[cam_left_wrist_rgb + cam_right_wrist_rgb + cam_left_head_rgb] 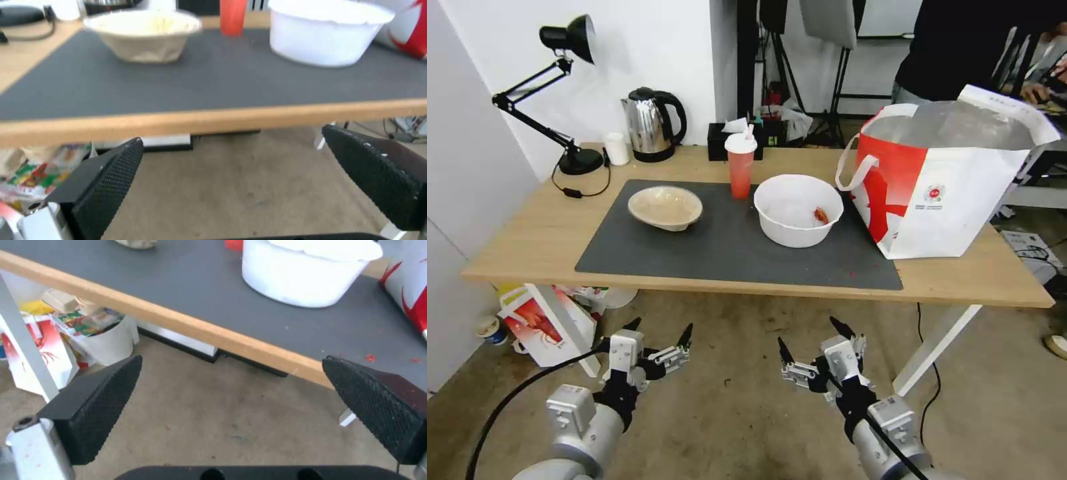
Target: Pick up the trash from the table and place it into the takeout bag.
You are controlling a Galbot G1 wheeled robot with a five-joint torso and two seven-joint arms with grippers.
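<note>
Nothing is lying bagged yet. Table [540, 233] is bearing the takeout bag [954, 213] at three o'clock, white bowl [798, 210] at centre, beige bowl [665, 207] at nine, red cup [740, 167] at twelve. Left gripper [658, 328] and right gripper [810, 345] are hanging spread and empty at six, below the table edge.

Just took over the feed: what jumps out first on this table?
The big takeout bag stands open at the table's right end. Beside it on the grey mat sit a white bowl, red cup and beige bowl. Left gripper and right gripper hang open below the front edge.
</note>
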